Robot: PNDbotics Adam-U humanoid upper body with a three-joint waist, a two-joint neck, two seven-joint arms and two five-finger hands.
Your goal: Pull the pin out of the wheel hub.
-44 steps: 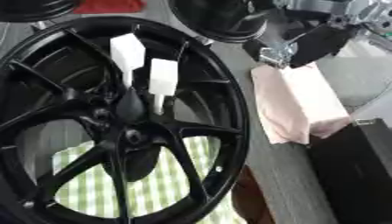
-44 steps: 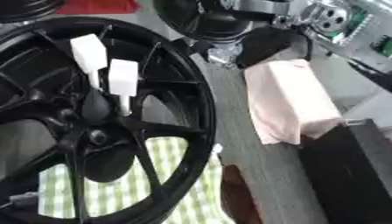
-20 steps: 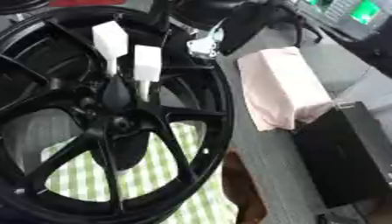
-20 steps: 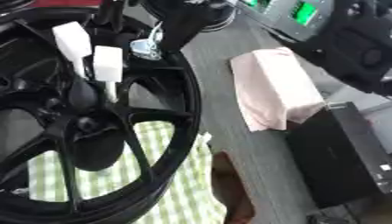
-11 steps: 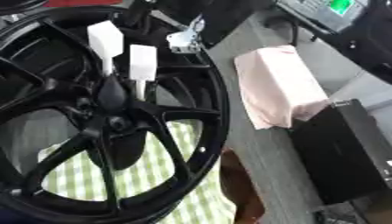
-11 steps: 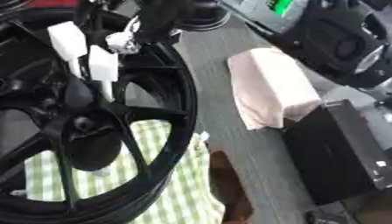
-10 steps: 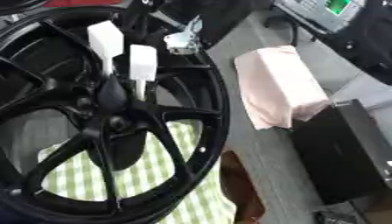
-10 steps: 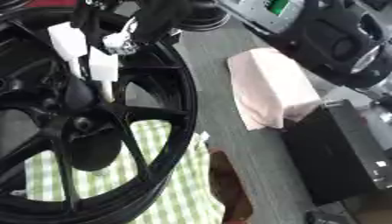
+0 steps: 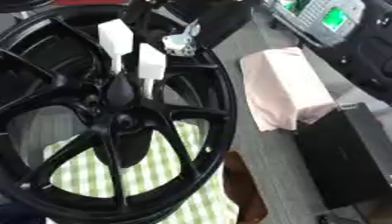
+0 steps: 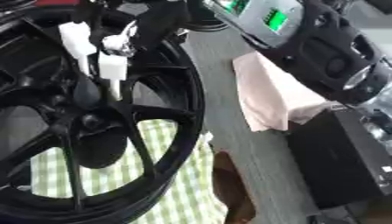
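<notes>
R hand (image 9: 181, 40) moved in from table's right | now over wheel rim (image 9: 222, 105), beside white pins (image 9: 151, 65)

text: none legible | green display (image 10: 274, 18) on grey device (image 10: 259, 16): lit, characters unreadable

left eye: head cam, looking down, pretty close on the wheel (image 9: 115, 118), scene tilted
right eye: same look, a bit more to the right
shared: wheel, pink cloth (image 9: 285, 87), black box (image 10: 341, 157)
</notes>
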